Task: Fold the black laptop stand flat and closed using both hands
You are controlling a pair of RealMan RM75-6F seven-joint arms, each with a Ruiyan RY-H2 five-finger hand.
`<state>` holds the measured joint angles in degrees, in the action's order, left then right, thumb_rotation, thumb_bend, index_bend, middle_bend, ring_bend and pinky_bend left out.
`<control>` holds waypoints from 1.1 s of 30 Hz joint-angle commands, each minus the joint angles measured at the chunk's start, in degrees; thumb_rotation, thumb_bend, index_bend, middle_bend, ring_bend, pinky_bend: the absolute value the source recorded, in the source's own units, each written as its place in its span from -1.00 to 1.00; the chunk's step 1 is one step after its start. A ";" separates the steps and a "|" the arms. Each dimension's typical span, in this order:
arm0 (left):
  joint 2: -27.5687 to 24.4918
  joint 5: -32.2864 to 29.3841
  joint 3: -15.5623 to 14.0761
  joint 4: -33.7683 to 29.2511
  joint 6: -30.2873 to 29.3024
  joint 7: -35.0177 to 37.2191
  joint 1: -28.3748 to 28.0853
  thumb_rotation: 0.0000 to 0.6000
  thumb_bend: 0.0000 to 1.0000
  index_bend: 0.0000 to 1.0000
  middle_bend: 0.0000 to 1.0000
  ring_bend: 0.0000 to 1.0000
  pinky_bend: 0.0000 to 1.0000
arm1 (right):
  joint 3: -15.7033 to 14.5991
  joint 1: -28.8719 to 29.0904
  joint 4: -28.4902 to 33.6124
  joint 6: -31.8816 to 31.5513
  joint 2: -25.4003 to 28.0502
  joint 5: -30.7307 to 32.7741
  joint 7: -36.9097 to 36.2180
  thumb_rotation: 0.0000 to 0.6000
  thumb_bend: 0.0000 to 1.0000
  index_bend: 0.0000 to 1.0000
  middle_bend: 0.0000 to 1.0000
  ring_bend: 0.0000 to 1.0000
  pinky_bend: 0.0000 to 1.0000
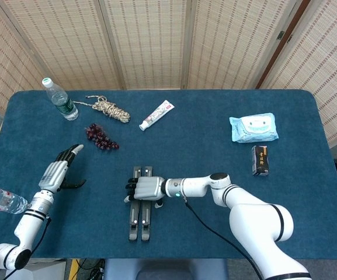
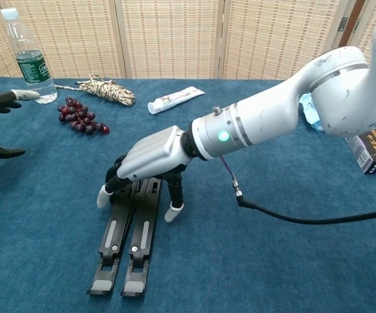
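Blue table (image 1: 308, 221) carries stand (image 1: 140, 219), grapes (image 1: 101, 137), rope (image 1: 111, 108).

Quick count of what's on the blue table

One black laptop stand (image 1: 141, 204), two water bottles (one upright at the back left (image 1: 59, 99), one lying at the left edge (image 1: 2, 200)), one bunch of dark grapes (image 1: 101, 137), one coil of rope (image 1: 111, 109), one tube of toothpaste (image 1: 156, 115), one pack of wet wipes (image 1: 253, 128), and one small black box (image 1: 261, 160). Two robot hands as well: the left hand (image 1: 62, 169) and the right hand (image 1: 146, 188). So that's eight loose items of seven kinds, with bottles being the only kind that comes in more than one.
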<state>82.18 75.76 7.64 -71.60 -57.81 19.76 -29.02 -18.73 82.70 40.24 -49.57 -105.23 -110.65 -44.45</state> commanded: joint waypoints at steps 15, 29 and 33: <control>0.37 -0.19 0.15 -0.73 0.24 -1.31 -0.31 1.00 -0.55 -1.00 -1.00 -1.00 -1.00 | 0.25 -3.11 -0.36 -1.56 0.91 1.04 1.50 1.00 -0.67 -0.34 0.14 -0.65 -1.00; -0.48 -0.35 0.22 -1.80 0.47 -1.93 -0.36 1.00 -0.55 -1.00 -1.00 -1.00 -1.00 | 2.20 -4.32 5.96 -0.80 5.12 3.43 4.54 1.00 -0.67 -0.99 -0.88 -1.00 -1.00; -1.49 -0.23 0.05 -2.57 0.72 -1.81 -0.27 1.00 -0.55 -1.00 -1.00 -1.00 -1.00 | 3.72 -7.06 12.30 -1.26 10.19 6.57 9.26 1.00 -0.67 -1.00 -1.00 -1.00 -1.00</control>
<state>80.93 75.44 7.76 -73.99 -57.11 17.98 -29.33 -16.09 77.50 49.07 -50.66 -98.08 -106.17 -38.11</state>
